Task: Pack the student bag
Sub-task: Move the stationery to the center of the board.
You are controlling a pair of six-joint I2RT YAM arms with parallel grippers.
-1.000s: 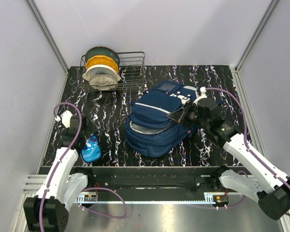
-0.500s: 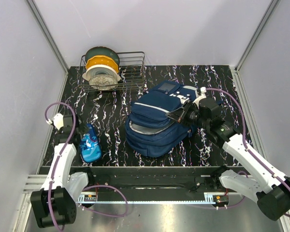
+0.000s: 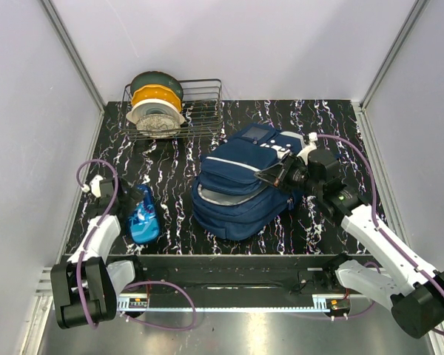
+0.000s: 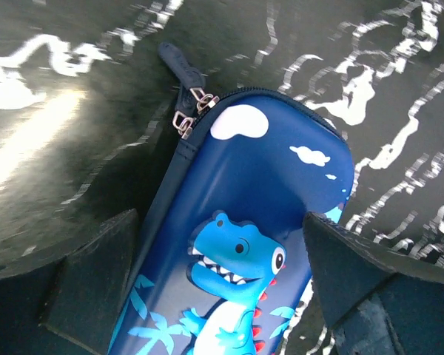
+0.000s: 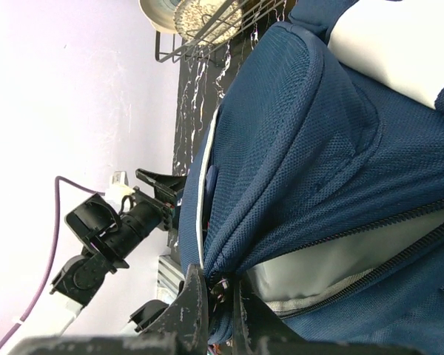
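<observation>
Mid-table lies the student bag (image 3: 237, 192), right gripper (image 5: 212, 294) pinched tight on its opening edge. Near left, left gripper (image 4: 220, 275) spread wide, straddling blue dinosaur pencil case (image 4: 246, 177).

1. The left arm (image 3: 96, 240) has swung and folded lower over the near-left corner.
2. The left tool (image 4: 218, 244) now straddles the pencil case (image 3: 144, 217), jaws wide.
3. The pencil case has shifted slightly away from the near edge.
</observation>
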